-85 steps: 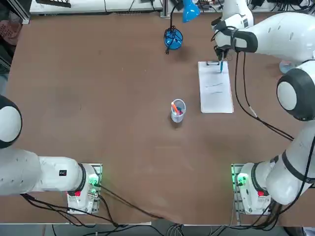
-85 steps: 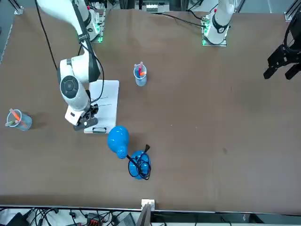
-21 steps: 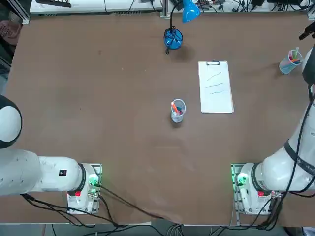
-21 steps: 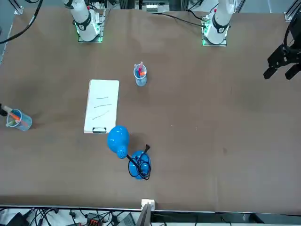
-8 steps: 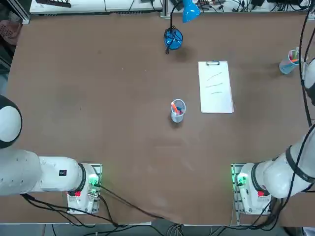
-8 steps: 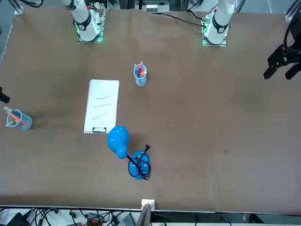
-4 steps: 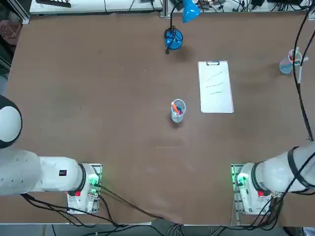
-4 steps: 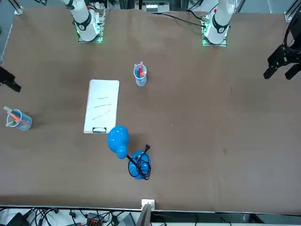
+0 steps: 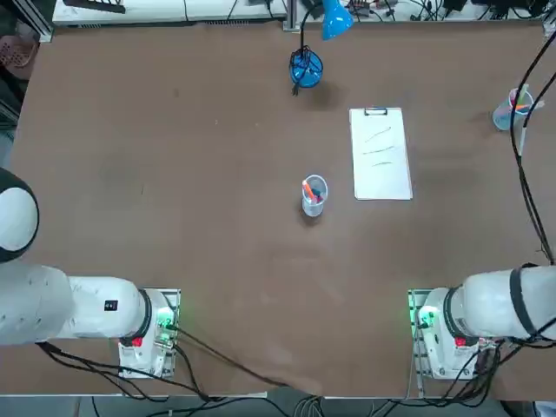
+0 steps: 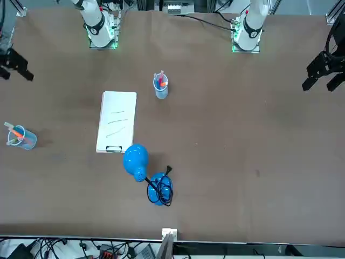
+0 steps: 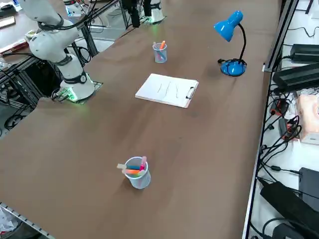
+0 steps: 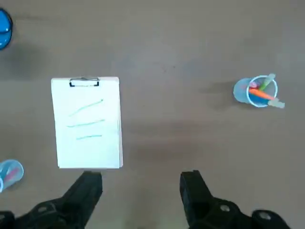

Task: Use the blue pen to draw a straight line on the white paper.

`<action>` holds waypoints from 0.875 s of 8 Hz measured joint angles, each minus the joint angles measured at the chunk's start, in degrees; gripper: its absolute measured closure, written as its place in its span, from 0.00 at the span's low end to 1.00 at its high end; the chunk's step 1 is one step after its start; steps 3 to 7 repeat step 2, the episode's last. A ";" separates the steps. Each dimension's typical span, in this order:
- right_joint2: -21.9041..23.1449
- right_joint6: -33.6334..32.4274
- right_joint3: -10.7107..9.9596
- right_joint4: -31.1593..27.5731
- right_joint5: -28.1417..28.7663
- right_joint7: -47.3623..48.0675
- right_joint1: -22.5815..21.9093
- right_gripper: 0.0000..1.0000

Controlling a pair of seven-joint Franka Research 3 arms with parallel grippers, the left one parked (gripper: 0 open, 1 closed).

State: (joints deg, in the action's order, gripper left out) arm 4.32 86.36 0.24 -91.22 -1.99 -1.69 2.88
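End effector (image 12: 141, 191) hangs high over the table (image 9: 174, 174) with its two fingers spread wide and nothing in them; the white paper (image 12: 88, 143) lies flat far below it, a bit toward the parked arm's side, with three thin lines on it; the blue pen (image 12: 267, 82) seems to stand in a clear cup (image 12: 238, 90) far below on the other side, mixed in with orange pens, though it is hard to be sure which stick it is.

If another line is wanted, the fingers could pick an orange pen by mistake, because the pens sit so close together; they could also tip the light cup when they go in; a pen pushed too hard could slide the paper, since only a small clip (image 12: 84, 82) sits on it.

A second cup of pens (image 12: 8, 174) stands just past the paper's plain end; a blue lamp (image 11: 229, 27) stands beyond the clip end; nothing lies between the end effector and the paper.
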 joint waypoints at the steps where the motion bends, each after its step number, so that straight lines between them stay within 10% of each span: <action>1: 0.22 -0.64 0.41 -0.33 -0.02 0.05 0.13 0.00; 7: 0.19 -0.85 0.42 -0.37 -0.02 0.05 0.25 0.00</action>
